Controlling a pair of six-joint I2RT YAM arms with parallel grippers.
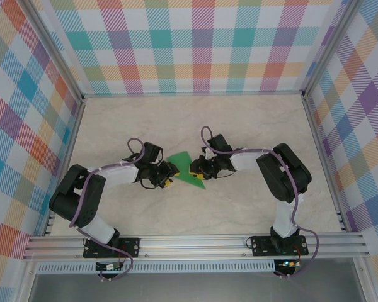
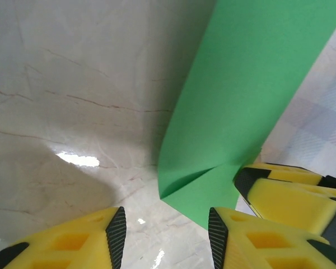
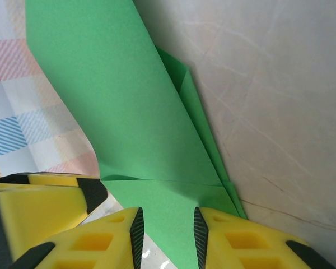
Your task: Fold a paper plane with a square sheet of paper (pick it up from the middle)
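Two robot arms meet over a folded green paper sheet [image 1: 185, 167] at the centre of the overhead frame, on a marble-patterned tabletop [image 1: 252, 126] walled by pastel plaid panels [image 1: 176, 44]. The sheet, creased into a narrow triangle pointing to the lower right, lies between the left gripper [image 1: 169, 175], just beside its left edge, and the right gripper [image 1: 197, 170], at its right edge.

In the left wrist view the green paper sheet [image 2: 241, 101] runs from the upper right down to a folded corner near the bottom centre. The left gripper [image 2: 167, 241] stands about half open, its yellow fingers [image 2: 73, 246] apart with bare marble between them. The paper's corner reaches only the right-hand finger, and nothing is clamped.

In the right wrist view the sheet [image 3: 117, 112] spreads from the upper left to the bottom centre, with layered creases along its right edge. The right gripper [image 3: 168, 238] has its jaws narrowly parted. Green paper spans the gap and passes behind the right-hand pad [image 3: 241, 246], so it is not pinched; whether the fingertips press down on it cannot be told
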